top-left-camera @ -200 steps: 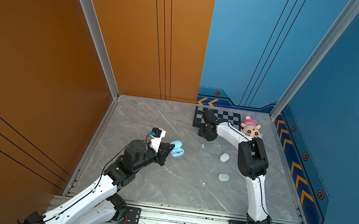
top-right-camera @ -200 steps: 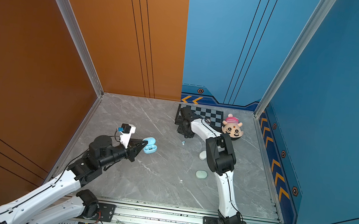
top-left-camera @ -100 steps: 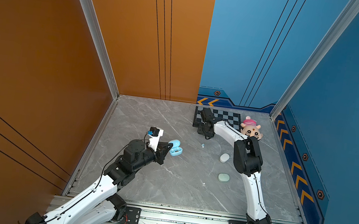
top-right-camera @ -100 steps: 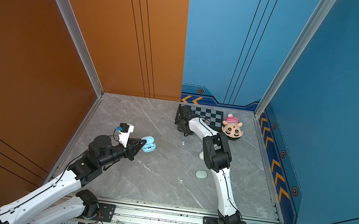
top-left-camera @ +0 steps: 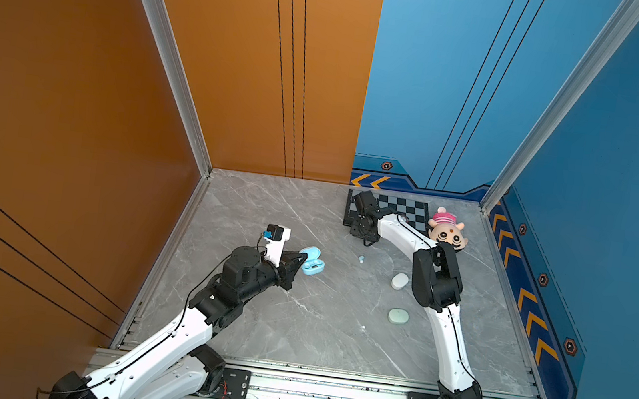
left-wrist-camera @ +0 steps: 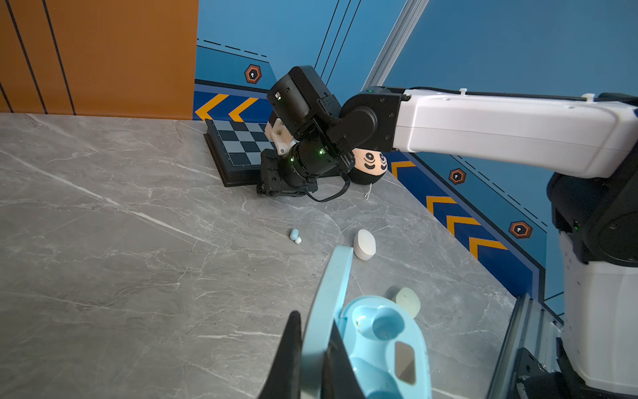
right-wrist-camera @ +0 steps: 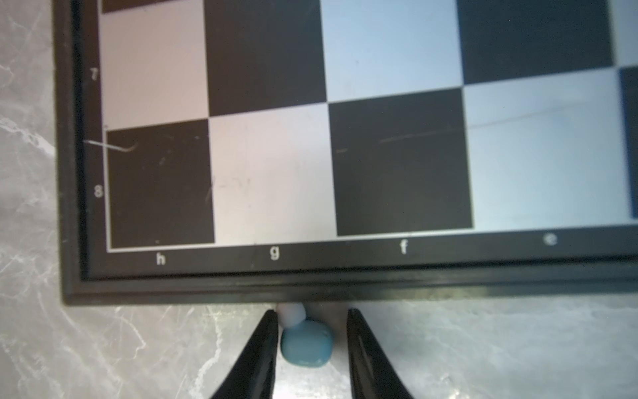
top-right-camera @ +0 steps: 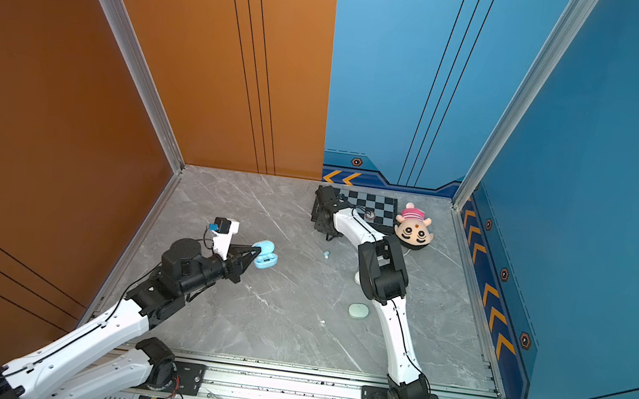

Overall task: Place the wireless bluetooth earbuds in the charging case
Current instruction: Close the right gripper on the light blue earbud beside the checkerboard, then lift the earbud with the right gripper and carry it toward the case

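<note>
Earbud [right-wrist-camera: 305, 342], glossy blue, lies between right tool's [right-wrist-camera: 312, 311] parted tips; left tool [left-wrist-camera: 313, 317] clamps case [left-wrist-camera: 379, 345].

The chessboard [right-wrist-camera: 345, 283] closes off the far side of the blue earbud [right-wrist-camera: 305, 342] lying against its near edge. The table [top-left-camera: 271, 328] lies open in its near middle; a white case [top-left-camera: 399, 281], mint case [top-left-camera: 398, 315] and plush toy [top-left-camera: 447, 232] crowd the right

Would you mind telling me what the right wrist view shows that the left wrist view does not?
Only the right wrist view: a blue earbud between the open fingers of the right gripper. Only the left wrist view: the left gripper shut on the lid of the blue charging case, a white case, a mint case, another loose earbud. Both: the chessboard and marble table.
</note>
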Motion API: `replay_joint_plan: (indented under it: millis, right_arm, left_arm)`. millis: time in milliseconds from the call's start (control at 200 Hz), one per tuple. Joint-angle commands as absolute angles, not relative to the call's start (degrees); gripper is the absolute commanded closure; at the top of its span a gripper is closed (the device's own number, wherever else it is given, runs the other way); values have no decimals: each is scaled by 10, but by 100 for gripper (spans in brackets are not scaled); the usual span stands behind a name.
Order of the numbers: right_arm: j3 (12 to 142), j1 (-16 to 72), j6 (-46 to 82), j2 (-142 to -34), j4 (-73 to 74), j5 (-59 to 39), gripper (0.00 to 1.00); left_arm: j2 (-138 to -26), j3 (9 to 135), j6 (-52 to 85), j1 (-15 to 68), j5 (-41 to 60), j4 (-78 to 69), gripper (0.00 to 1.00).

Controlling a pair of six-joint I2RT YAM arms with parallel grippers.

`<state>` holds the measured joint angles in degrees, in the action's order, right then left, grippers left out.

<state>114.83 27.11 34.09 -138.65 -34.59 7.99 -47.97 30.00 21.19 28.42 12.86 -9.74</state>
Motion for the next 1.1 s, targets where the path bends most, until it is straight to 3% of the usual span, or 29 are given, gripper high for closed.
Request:
replay_joint_plan:
  millis: [0, 185, 420, 791, 1096]
  right_arm:
    - [1148, 278, 317, -1410, -393, 96, 69]
    - [1124, 288, 276, -1382, -396, 113, 78]
    - [1053, 321, 182, -1289, -385, 99, 82]
    - [824, 390, 18, -1070, -388, -101, 81]
    - [731, 451, -54, -1035, -414, -152, 79]
  left_arm:
    - [-475, 290, 221, 277, 134, -119, 100]
    - [-476, 288, 221, 273, 138, -126, 100]
    - [-458, 291, 221, 270, 139, -127, 100]
    - [-347, 323, 178, 257, 134, -8, 100]
    - [-293, 380, 148, 248, 139, 94, 100]
